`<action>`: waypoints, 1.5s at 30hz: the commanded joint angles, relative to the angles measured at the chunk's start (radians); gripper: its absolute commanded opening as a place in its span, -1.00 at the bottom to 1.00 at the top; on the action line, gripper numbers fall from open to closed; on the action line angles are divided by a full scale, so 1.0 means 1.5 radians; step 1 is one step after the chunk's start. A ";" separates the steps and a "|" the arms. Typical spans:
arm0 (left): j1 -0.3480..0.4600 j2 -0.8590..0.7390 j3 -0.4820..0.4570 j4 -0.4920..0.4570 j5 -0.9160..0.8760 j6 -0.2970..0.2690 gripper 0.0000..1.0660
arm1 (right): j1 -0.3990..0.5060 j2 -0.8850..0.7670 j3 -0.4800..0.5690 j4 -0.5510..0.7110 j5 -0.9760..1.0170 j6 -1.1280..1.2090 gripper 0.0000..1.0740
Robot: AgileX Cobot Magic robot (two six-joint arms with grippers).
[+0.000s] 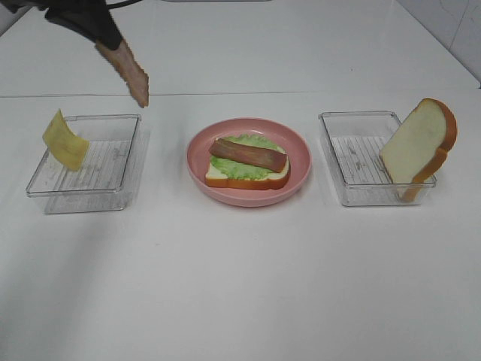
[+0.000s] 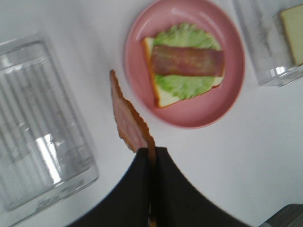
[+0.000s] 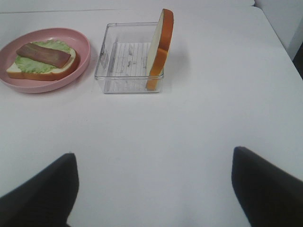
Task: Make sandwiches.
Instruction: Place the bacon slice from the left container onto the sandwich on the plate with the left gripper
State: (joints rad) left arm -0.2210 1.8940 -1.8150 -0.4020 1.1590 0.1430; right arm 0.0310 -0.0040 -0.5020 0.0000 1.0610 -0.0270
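Bacon strip [image 1: 129,72] is hanging, clamped in left gripper [image 1: 111,40], upper left of frame; right gripper [image 3: 152,152] is sitting with fingers wide apart.

White table [image 1: 240,286], pink plate [image 1: 297,150] between left tray [image 1: 105,167] and right tray [image 1: 352,154]

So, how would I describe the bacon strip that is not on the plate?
Find the pink plate in the middle, then the clear tray to its left in the high view. High by that tray's far corner a bacon strip hangs in the air, pinched by the shut left tool. The other strip lies flat on the lettuce; only this one dangles.
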 commanded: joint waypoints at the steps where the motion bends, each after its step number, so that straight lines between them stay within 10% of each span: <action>1: -0.033 0.008 -0.006 -0.073 -0.085 0.003 -1.00 | 0.000 -0.014 0.001 0.000 -0.007 -0.006 0.57; 21: -0.150 0.209 -0.009 -0.233 -0.363 0.007 -1.00 | 0.000 -0.014 0.001 0.000 -0.007 -0.006 0.57; 32: -0.178 0.310 -0.139 -0.258 -0.354 0.023 -1.00 | 0.000 -0.014 0.001 0.000 -0.007 -0.006 0.57; 45: -0.179 0.321 -0.142 -0.236 -0.299 0.018 -1.00 | 0.000 -0.014 0.001 0.000 -0.007 -0.006 0.57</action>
State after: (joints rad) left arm -0.4840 2.3790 -2.0220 -0.7660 0.6870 0.1690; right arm 0.0310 -0.0040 -0.5020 0.0000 1.0610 -0.0270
